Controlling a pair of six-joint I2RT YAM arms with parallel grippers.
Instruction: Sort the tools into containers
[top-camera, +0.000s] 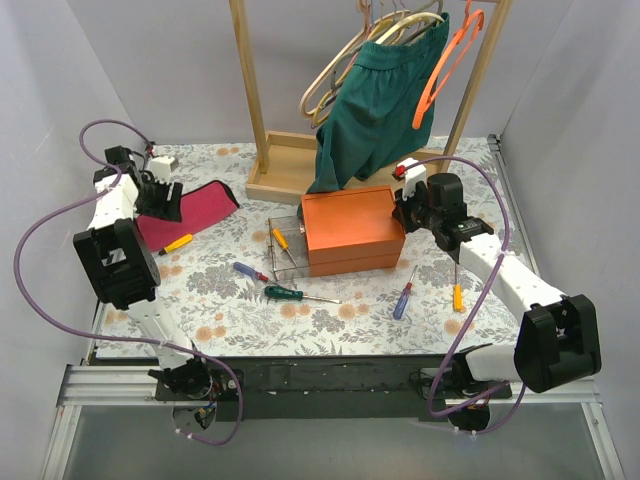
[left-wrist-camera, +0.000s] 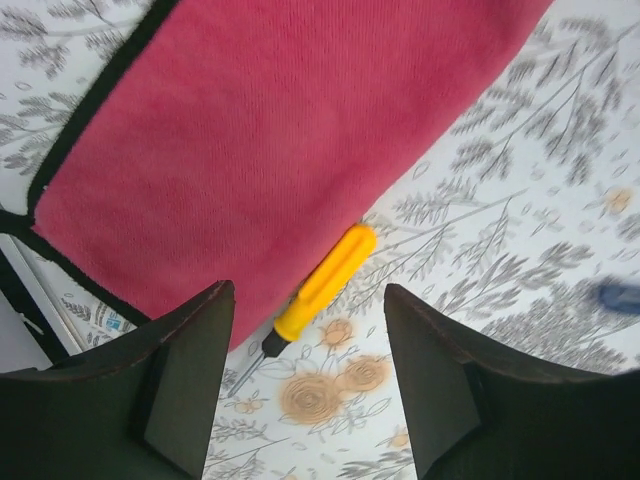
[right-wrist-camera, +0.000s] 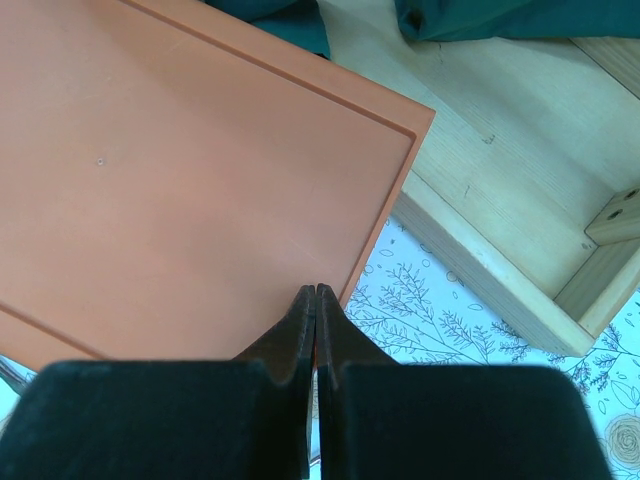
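Note:
The orange box (top-camera: 350, 230) stands lid-closed mid-table, with the clear box (top-camera: 285, 248) against its left side holding a yellow screwdriver (top-camera: 283, 245). Loose screwdrivers lie on the floral cloth: yellow (top-camera: 177, 243), blue-and-red (top-camera: 250, 271), green (top-camera: 285, 293), blue (top-camera: 403, 300) and orange (top-camera: 458, 296). My left gripper (top-camera: 165, 205) is open and empty above the red cloth's edge. In the left wrist view, the left gripper (left-wrist-camera: 307, 295) hovers over the yellow screwdriver (left-wrist-camera: 325, 280). My right gripper (top-camera: 403, 212) is shut and empty, its tips (right-wrist-camera: 316, 290) over the orange lid (right-wrist-camera: 180, 180) near its right edge.
A red cloth (top-camera: 185, 212) lies at the left, partly beside the yellow screwdriver (left-wrist-camera: 280, 130). A wooden rack base (top-camera: 285, 180) stands behind the boxes, also in the right wrist view (right-wrist-camera: 500, 230), with green shorts (top-camera: 375, 95) and hangers (top-camera: 450, 60) hanging above.

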